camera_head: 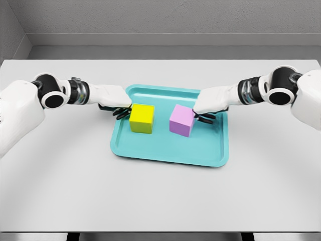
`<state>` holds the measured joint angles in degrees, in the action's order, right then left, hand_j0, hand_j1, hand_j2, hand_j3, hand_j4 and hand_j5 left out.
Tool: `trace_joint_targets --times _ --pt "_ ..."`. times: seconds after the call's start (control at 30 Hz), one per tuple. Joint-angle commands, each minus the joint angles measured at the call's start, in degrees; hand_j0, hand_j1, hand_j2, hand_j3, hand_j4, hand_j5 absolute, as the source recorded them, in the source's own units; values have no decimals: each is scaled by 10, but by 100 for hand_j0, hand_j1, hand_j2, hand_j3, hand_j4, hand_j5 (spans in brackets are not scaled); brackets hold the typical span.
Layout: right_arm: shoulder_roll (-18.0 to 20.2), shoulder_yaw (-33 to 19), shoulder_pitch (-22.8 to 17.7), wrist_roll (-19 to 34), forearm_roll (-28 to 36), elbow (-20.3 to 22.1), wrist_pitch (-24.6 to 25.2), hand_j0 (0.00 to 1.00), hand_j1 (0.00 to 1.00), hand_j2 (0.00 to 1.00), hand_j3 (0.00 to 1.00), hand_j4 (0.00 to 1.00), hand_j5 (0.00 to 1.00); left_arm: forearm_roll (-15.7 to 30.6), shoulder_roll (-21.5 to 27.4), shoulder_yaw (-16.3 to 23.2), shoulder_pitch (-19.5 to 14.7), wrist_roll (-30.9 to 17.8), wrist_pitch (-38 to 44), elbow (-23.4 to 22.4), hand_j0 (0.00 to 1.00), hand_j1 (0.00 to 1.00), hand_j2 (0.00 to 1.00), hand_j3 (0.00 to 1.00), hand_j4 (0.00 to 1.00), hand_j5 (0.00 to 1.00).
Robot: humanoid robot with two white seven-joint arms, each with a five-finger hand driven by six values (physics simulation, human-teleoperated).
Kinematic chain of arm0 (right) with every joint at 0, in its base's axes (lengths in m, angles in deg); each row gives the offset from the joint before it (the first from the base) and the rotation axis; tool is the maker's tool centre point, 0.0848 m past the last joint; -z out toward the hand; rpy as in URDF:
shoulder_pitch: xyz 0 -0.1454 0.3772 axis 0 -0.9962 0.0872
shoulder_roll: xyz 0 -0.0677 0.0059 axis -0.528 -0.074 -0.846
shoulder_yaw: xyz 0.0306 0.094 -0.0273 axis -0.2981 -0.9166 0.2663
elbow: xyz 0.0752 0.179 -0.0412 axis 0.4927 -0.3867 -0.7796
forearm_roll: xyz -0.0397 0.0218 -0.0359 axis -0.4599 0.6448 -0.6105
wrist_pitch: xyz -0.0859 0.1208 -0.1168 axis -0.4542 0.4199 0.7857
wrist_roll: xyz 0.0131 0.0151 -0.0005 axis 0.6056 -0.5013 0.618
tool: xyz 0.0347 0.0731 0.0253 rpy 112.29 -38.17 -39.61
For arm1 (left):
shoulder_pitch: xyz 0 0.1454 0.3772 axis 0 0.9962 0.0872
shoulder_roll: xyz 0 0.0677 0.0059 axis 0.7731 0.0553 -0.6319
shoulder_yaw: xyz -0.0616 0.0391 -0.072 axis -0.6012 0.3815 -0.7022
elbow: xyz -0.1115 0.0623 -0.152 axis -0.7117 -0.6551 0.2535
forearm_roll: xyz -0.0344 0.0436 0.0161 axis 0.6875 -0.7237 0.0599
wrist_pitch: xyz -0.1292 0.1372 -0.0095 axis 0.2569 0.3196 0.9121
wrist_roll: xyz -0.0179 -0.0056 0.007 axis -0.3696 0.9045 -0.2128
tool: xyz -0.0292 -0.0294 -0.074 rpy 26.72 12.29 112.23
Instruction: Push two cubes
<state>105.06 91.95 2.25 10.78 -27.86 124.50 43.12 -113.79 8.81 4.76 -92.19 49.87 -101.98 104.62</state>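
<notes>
Cubes sat side by side in a shallow teal plastic tray near the middle of a pale grey tabletop — a yellow cube to the left and a lilac-pink cube to the right, apart from each other with bare tray floor between them. The left hand reached in from the left over the tray's edge, its dark fingers curled downward and lying against the yellow cube's left face without wrapping around it. The right hand came in from the right in mirror fashion — its dark fingers bent down and touched the lilac-pink cube's right side, holding nothing. Both white forearms stretched low across the tabletop, and a grey wall stood behind the table's far edge.
</notes>
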Motion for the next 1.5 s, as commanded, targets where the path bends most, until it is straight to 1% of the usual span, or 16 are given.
trace_joint_targets --times 0.0,0.23,0.37,0.4,0.47,0.5,0.53,0.57,0.6,0.63,0.7,0.77,0.83,1.0,1.07,1.47 --pt "-13 -1 0 0 2 0 1 0 0 0 0 0 0 41 -7 1 0 -6 -2 3 19 19 19 19 19 19" --pt "-12 -20 -1 0 5 -20 1 0 0 0 0 0 0 65 -9 -1 -8 -6 -2 4 20 20 20 20 20 20" --pt "6 -41 -5 0 5 -20 1 1 1 1 1 1 1 69 -6 -2 -15 -6 -2 4 20 20 20 20 20 20" --pt "7 -49 -6 0 5 -20 1 1 1 1 1 1 1 107 15 -2 -21 -6 -2 9 20 20 20 20 20 20" --pt "5 -50 -5 0 6 -29 1 1 1 1 1 1 1 140 59 -2 -34 -6 -2 9 20 20 20 20 20 20" --pt "5 -56 -5 0 5 -41 1 5 5 5 5 5 5 180 91 -2 -34 -6 -2 31 20 20 20 20 20 20" --pt "5 -68 -6 0 5 -44 1 7 7 7 7 7 7 226 146 2 -28 -6 -2 115 20 20 20 20 20 20" --pt "5 -69 -6 0 5 -44 1 10 10 10 10 10 10 236 179 30 -10 -6 -2 205 20 20 20 20 20 20" --pt "5 -73 -6 0 5 -44 1 14 14 14 14 14 14 236 174 65 -4 -6 -2 256 20 20 20 20 20 20" --pt "4 -73 -6 0 5 -44 1 16 16 16 16 16 16 233 155 83 -4 -6 -2 259 20 20 20 20 20 20" --pt "3 -75 -5 0 5 -46 1 16 16 16 16 16 16 233 153 83 -2 -6 -2 258 20 20 20 20 20 20" --pt "5 -75 -5 0 4 -51 1 24 24 24 24 24 24 232 152 83 6 -6 -2 256 20 20 20 20 20 20" --pt "3 -75 -4 0 4 -52 1 35 35 35 35 35 35 217 127 84 15 -6 -2 217 20 20 20 20 20 20" --pt "1 -75 -3 0 3 -56 1 34 34 34 34 34 34 204 88 84 16 -6 -2 164 20 20 20 20 20 20" --pt "0 -75 -1 0 2 -60 1 25 25 25 25 25 25 204 80 85 16 -6 -2 164 20 20 20 20 20 20" --pt "-8 -72 -8 0 -3 -60 1 25 25 25 25 25 25 205 81 86 16 -6 -2 162 20 20 20 20 20 20"
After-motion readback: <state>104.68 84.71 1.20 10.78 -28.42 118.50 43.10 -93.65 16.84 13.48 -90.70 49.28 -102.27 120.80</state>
